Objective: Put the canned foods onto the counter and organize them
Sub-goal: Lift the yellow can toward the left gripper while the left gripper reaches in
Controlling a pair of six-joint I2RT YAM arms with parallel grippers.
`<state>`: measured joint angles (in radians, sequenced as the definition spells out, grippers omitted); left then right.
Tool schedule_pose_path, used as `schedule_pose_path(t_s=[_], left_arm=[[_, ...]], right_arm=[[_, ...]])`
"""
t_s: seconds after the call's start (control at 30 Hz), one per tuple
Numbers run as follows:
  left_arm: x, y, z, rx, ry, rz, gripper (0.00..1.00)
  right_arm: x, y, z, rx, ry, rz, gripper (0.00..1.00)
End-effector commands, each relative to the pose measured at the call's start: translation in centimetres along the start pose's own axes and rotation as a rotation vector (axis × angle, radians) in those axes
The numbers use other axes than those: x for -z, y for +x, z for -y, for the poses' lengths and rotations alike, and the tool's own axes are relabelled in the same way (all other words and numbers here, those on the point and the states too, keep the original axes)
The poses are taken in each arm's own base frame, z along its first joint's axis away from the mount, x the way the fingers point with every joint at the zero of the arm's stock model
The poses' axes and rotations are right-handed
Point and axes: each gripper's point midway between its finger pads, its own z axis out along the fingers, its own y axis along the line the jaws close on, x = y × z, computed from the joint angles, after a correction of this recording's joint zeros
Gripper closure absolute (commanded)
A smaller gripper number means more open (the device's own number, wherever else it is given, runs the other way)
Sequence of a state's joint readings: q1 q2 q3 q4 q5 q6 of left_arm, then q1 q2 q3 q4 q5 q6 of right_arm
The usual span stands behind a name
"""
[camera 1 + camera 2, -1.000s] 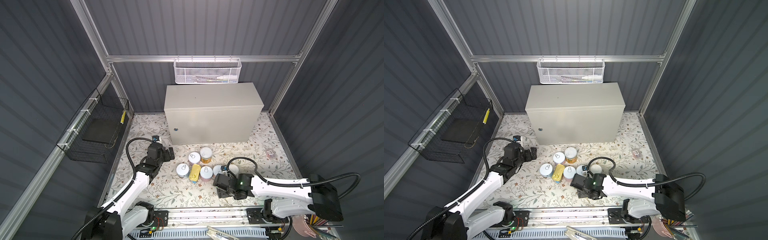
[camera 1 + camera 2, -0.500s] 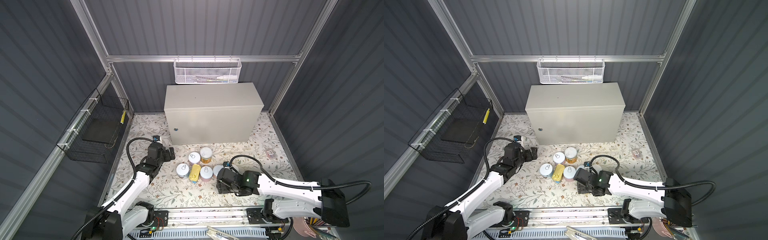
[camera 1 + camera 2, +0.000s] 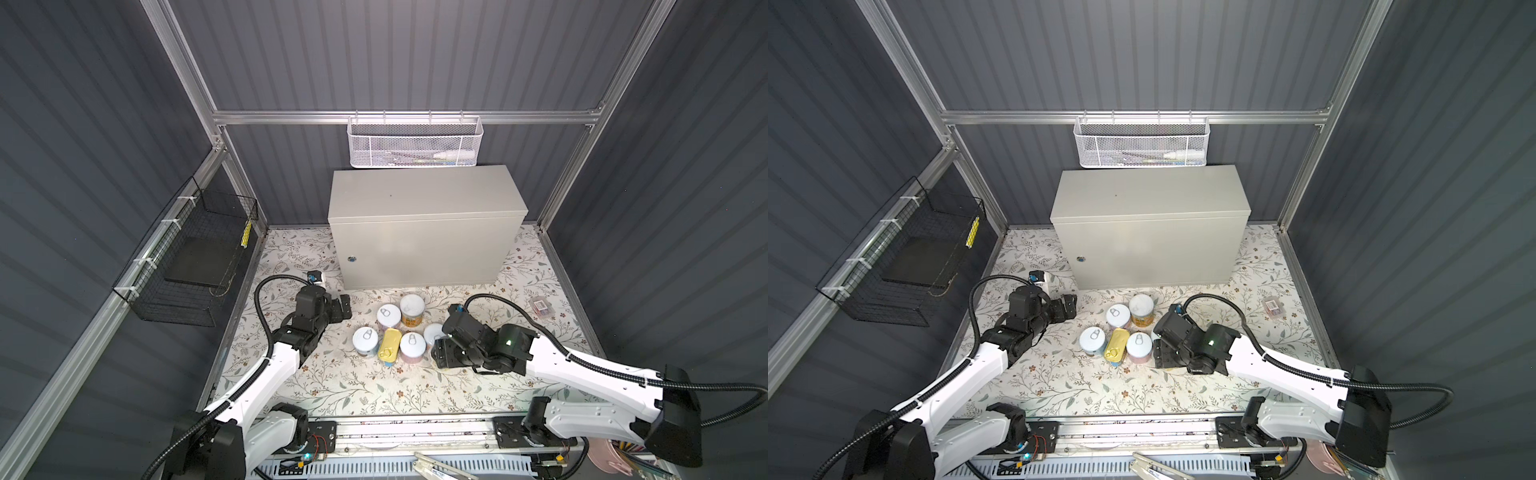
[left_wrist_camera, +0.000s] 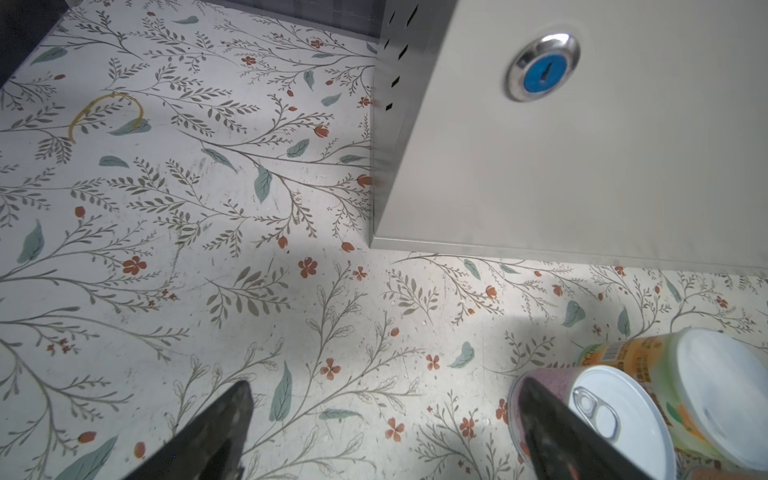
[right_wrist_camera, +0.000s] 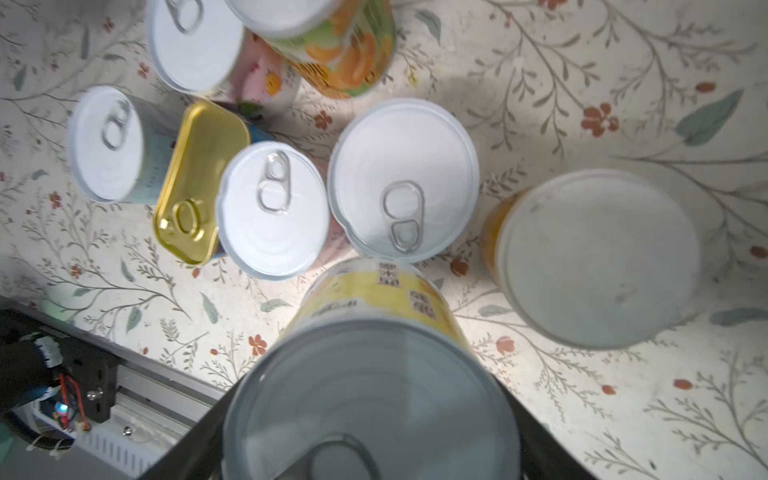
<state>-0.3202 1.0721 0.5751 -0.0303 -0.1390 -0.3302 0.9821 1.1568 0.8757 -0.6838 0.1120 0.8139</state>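
Lift the yellow-labelled can (image 5: 370, 395) straight up before any move toward the counter (image 3: 424, 195). Note the right gripper (image 3: 445, 354) closed on it, a finger on either side of the wall, lid facing the wrist camera; cannot tell whether clear of the floor yet.

Mind the neighbours: seven more tins packed close on the floor in front of the counter, none on its top. Among them, the nearest pull-tab can (image 5: 403, 178), just beside the held one and perhaps touching it. Rise well above those lids first, or risk tipping one over.

Carry upright. Judging by the smooth metal wall, expect slip under a loose grip, so no easing of the fingers on the way. Aim for a back corner of the counter's flat top rather than its front edge, leaving room for tidy rows. Set down flat, then open, then withdraw upward.

Leave the left gripper (image 3: 343, 309) in place: jaws spread wide and empty, low in front of the counter's lock-side corner, near the pink-labelled can (image 4: 623, 419). Start it only after clearing the right arm from the cluster, to avoid a crossing in front of the counter.
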Motion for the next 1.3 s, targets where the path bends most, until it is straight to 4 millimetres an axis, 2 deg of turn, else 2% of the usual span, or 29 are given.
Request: schedule_pose_path(t_s=[0.0, 0.4, 0.63, 0.77, 0.83, 1.03, 1.17, 1.27], left_arm=[[0.1, 0.1, 0.4, 0.001, 0.020, 0.001, 0.00], [0.8, -0.4, 2.5, -0.013, 0.143, 0.043, 0.00], [1.1, -0.5, 5.4, -0.054, 0.239, 0.056, 0.00], [1.6, 0.0, 8.4, -0.145, 0.320, 0.062, 0.00], [2.3, 0.4, 10.7, -0.235, 0.390, 0.080, 0.00], [5.8, 3.5, 18.0, -0.528, 0.634, 0.123, 0.00], [7.6, 5.0, 21.5, -0.604, 0.786, 0.140, 0.00], [8.4, 5.8, 23.3, -0.605, 0.882, 0.135, 0.00]], right_arm=[[1.2, -2.5, -2.1, 0.030, -0.076, 0.044, 0.42], [1.4, -7.0, -2.8, 0.017, -0.137, 0.044, 0.42], [1.7, -9.3, -2.5, 0.007, -0.149, 0.055, 0.42], [2.2, -10.3, -1.9, 0.002, -0.149, 0.071, 0.43], [2.5, -10.4, -1.5, -0.008, -0.150, 0.070, 0.42], [3.3, -9.6, -0.1, -0.045, -0.184, 0.037, 0.42], [4.1, -9.4, 0.4, -0.053, -0.198, 0.032, 0.42], [4.4, -9.2, 0.5, -0.059, -0.214, 0.031, 0.42]])
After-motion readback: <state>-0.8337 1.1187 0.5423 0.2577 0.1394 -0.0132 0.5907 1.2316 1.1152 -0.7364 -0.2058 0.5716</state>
